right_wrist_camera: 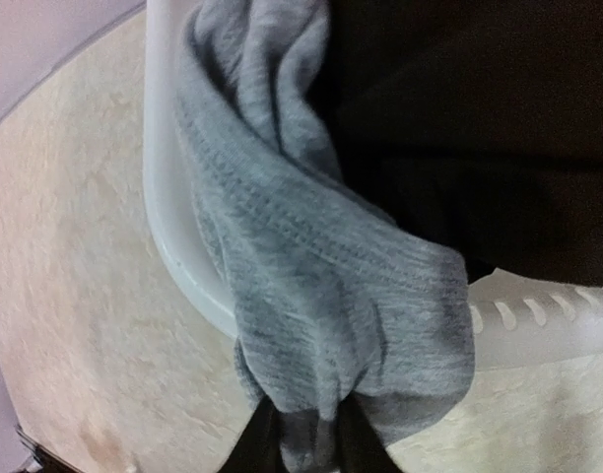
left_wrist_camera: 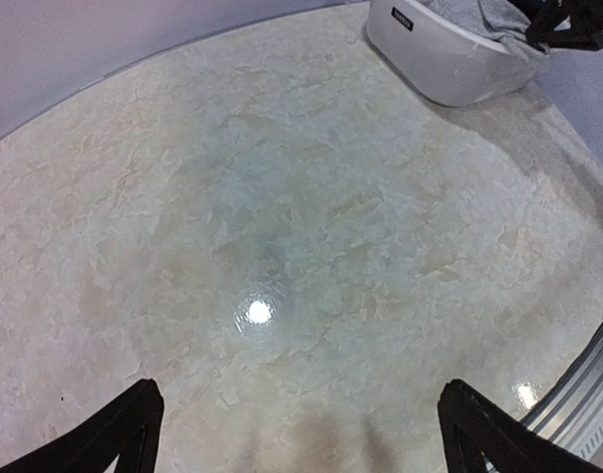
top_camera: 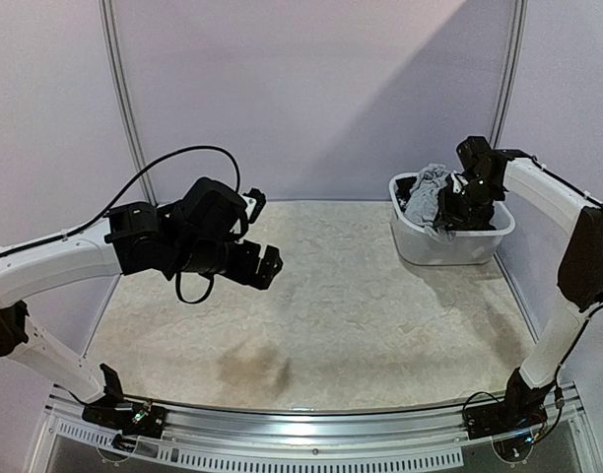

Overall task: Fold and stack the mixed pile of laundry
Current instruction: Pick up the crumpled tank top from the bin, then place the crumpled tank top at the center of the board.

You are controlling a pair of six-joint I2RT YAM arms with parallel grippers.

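Two white-and-black robot arms are mounted at the near edge of one pale, marbled table (top_camera: 361, 305), seen from above. One white plastic laundry basket (top_camera: 439, 246) stands on the table at its far right, close to the pale wall (top_camera: 311, 89).

Two garments can be made out in the basket. One is a light grey top (top_camera: 426, 192), heaped on the basket's left side and spilling over its rim. The other is a black garment (right_wrist_camera: 479, 128) lying deeper inside. Whether more pieces lie beneath them cannot be told from these views.

The right arm bends in from the right edge of the table, and the right gripper (right_wrist_camera: 301, 448) is down at the basket. In the right wrist view its two dark fingers (right_wrist_camera: 250, 448) sit close together at the bottom of the picture, with a bunched fold of the light grey top pinched between them. Above the pinch, the grey cloth drapes over the basket's white rim, with the black garment behind it.

The left arm is raised over the left half of the table, well apart from the basket. The left gripper (left_wrist_camera: 301, 414) holds nothing. Its two black fingertips stand wide apart, with only bare table showing between them.

One darker patch (top_camera: 252, 367) marks the table surface near the front edge.
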